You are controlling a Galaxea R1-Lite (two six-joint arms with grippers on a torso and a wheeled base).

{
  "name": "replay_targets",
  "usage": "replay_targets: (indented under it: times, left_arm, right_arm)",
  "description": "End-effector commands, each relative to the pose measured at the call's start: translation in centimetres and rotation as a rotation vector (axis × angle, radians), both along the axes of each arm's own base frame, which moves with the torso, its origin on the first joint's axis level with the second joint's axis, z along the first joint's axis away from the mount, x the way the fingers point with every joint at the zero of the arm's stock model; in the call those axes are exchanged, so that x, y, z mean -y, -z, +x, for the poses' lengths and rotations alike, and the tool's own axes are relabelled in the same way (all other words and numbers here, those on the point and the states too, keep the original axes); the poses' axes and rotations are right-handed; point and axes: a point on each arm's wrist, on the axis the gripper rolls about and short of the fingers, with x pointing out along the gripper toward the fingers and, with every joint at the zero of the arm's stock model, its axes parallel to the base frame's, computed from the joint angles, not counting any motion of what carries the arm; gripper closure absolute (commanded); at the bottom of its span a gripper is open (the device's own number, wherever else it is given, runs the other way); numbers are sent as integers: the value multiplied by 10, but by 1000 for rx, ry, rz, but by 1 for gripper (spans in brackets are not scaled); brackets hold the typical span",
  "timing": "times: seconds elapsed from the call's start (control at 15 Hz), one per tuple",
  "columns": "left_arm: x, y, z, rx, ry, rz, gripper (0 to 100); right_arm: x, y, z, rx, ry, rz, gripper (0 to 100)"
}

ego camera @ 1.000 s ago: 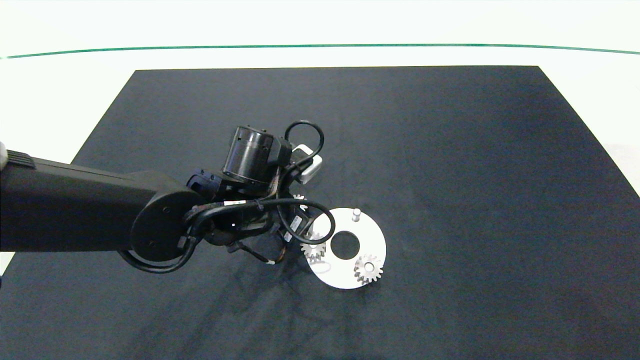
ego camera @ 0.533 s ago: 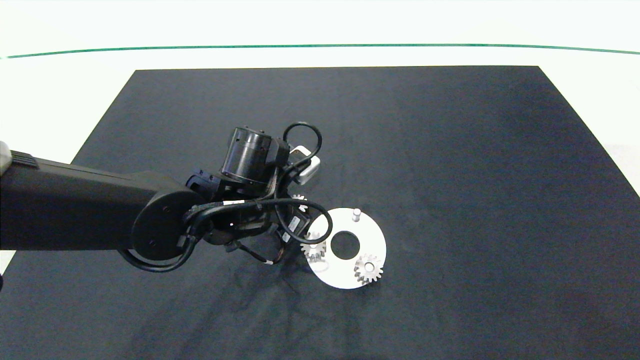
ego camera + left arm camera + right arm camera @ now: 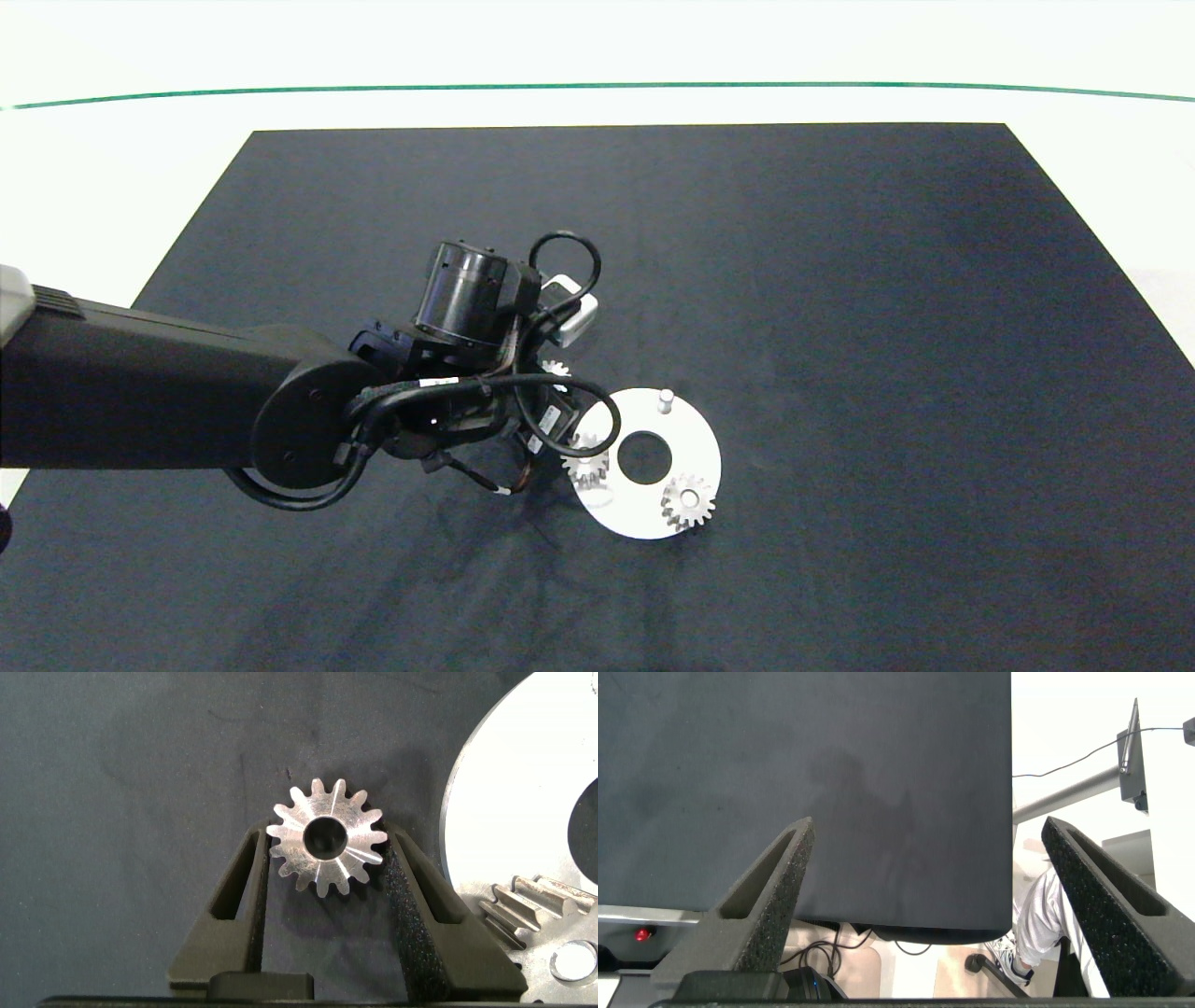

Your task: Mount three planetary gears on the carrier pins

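Black mat (image 3: 840,280) covers the pale table; white ring-shaped disc (image 3: 695,448) sits near mat centre. Two planetary gears are on its carrier pins: one at the disc's near-right (image 3: 688,502), one at its left edge (image 3: 585,463) (partly behind a cable). Far pin (image 3: 666,400) stands bare. Third gear (image 3: 327,838) lies flat on the mat just beside the disc, between the left gripper (image 3: 327,873) fingers; foam pads touch or nearly touch its teeth on both sides, so jaws closed around the gear. Left arm enters from the left. Right gripper (image 3: 929,910) hangs off the mat's edge, jaws spread wide, holding nothing.
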Motion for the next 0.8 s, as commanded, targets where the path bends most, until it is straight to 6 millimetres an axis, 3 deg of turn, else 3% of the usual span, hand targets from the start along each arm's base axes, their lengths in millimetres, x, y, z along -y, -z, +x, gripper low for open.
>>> replay_targets:
  times: [0.07,0.8]
  left_arm:
    - [-1,1,1,-2,-3,5,65]
    - [-2,0,1,1,-6,3,87]
  right_arm:
    - [0,0,0,-5,1,-3,0]
    - [0,1,0,-7,3,-4,0]
